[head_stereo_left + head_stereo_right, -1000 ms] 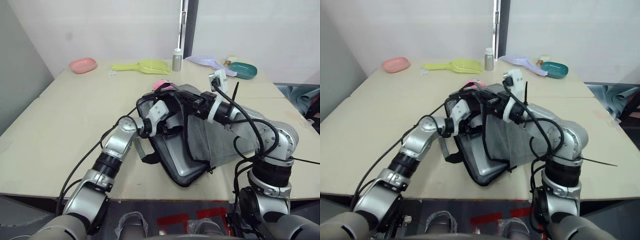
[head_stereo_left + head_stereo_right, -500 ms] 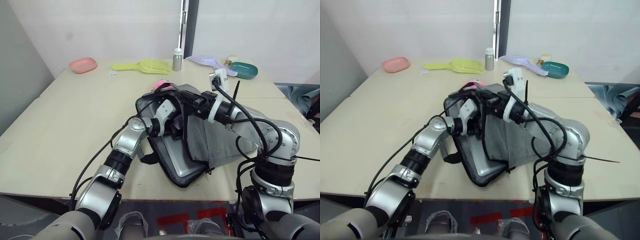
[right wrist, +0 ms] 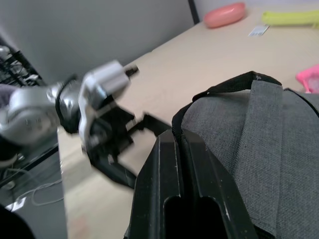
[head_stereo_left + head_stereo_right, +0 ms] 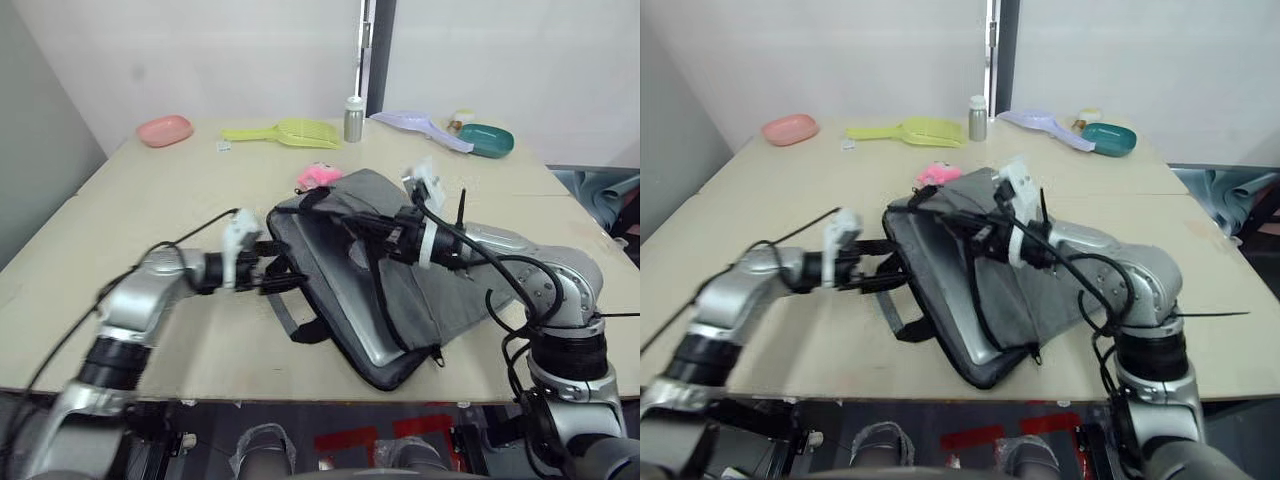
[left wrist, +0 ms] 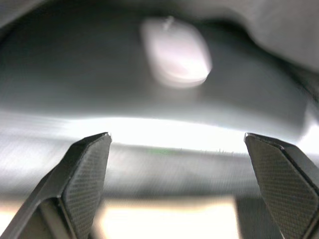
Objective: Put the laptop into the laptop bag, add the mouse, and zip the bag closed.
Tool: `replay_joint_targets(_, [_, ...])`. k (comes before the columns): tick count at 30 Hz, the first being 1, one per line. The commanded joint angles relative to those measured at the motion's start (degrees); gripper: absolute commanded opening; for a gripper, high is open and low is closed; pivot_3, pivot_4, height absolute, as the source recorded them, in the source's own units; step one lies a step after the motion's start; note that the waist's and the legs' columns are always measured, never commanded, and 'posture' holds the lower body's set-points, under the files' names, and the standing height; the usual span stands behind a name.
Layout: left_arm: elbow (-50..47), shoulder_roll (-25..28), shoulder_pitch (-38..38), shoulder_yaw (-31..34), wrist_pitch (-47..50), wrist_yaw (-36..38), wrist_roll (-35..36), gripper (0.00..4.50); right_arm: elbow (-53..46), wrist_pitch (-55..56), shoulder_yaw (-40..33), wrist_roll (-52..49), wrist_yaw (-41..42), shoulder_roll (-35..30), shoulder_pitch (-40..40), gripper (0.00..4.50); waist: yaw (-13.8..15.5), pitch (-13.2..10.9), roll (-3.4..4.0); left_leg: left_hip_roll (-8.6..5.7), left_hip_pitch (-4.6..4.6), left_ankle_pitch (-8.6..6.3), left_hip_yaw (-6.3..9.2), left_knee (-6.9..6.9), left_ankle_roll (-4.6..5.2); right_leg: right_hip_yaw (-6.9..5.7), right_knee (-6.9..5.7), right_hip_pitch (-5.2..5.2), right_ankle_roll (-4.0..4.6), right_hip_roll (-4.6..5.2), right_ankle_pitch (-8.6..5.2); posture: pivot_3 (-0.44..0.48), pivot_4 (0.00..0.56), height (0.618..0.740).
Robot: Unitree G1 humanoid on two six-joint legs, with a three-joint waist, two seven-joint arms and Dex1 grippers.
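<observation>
The grey laptop bag (image 4: 420,270) lies in the middle of the table with its mouth open toward the left. Inside it the silver laptop (image 4: 345,300) shows as a bright slab. The white mouse (image 5: 175,52) lies on the laptop, inside the bag. My right gripper (image 3: 180,139) is shut on the black-trimmed upper edge of the bag (image 3: 219,89) and holds that flap up. Just left of the mouth, my left gripper (image 4: 272,272) hovers open and empty, its fingers (image 5: 84,169) pointing into the opening. A black strap handle (image 4: 295,325) lies on the table below it.
A pink toy (image 4: 318,176) sits right behind the bag. Along the far edge stand a pink dish (image 4: 165,129), a yellow scoop (image 4: 285,131), a metal bottle (image 4: 353,118), a lilac brush (image 4: 420,124) and a teal bowl (image 4: 486,140). The bag's front corner (image 4: 385,375) nears the table's front edge.
My left gripper has pulled back out of the bag's mouth to the left, empty. The right gripper has lowered the raised flap somewhat.
</observation>
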State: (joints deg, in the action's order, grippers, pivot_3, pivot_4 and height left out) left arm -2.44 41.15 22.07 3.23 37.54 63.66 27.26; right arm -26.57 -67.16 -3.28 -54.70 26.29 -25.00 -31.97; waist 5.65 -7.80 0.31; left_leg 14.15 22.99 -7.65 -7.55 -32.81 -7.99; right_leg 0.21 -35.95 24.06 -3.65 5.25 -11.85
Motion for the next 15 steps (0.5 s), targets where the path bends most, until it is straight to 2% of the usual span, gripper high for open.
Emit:
replay_joint_targets(1, [-1.36, 3.28, -0.89, 5.13, 1.40, 0.60, 2.72, 4.48, -3.11, 1.97, 2.34, -1.32, 6.59, -2.78, 1.05, 0.00, 0.22, 0.00, 0.00, 0.00, 0.01, 0.00, 0.00, 0.00, 0.00, -0.01, 0.03, -0.01, 0.00, 0.01, 0.00, 0.000, 0.150, 0.740])
replay_joint_targets(4, [1.48, 5.35, -1.77, 6.87, -0.77, 0.17, 1.42, 4.48, -5.05, 4.27, 7.79, 2.75, 11.71, -8.14, 3.82, 0.00, 0.39, 0.01, -0.01, -0.01, 0.00, 0.00, 0.01, -0.02, 0.01, 0.00, 0.03, -0.03, 0.00, 0.02, 0.00, 0.000, 0.150, 0.740])
replay_joint_targets(8, [5.50, 4.38, -0.08, 7.26, -3.31, -2.08, 0.47, 4.48, -2.09, 12.79, 13.59, 12.40, 15.08, -12.11, 6.65, 0.00, 0.29, 0.02, -0.02, 0.03, -0.04, 0.00, 0.05, -0.02, 0.01, -0.02, -0.01, -0.05, 0.00, -0.02, 0.00, 0.000, 0.150, 0.740])
replay_joint_targets(11, [8.14, 4.10, 1.81, 6.05, -4.74, -1.93, 0.01, 4.50, -1.15, 17.29, 13.93, 15.25, 16.82, -12.15, 7.72, 0.98, 0.34, 0.02, -0.03, 0.01, -0.02, -0.05, 0.05, -0.14, 0.09, 0.00, -0.08, -0.05, -0.01, 0.01, 0.01, 0.000, 0.150, 0.740])
replay_joint_targets(15, [13.24, 2.39, 6.79, 5.09, -5.41, -1.90, -0.43, 4.50, -3.37, 16.45, 9.09, 10.63, 16.86, -10.81, 9.54, 2.35, 0.45, 0.04, -0.06, 0.01, -0.05, -0.08, 0.06, -0.22, 0.20, 0.03, -0.21, -0.06, 0.00, 0.02, 0.02, 0.000, 0.150, 0.740])
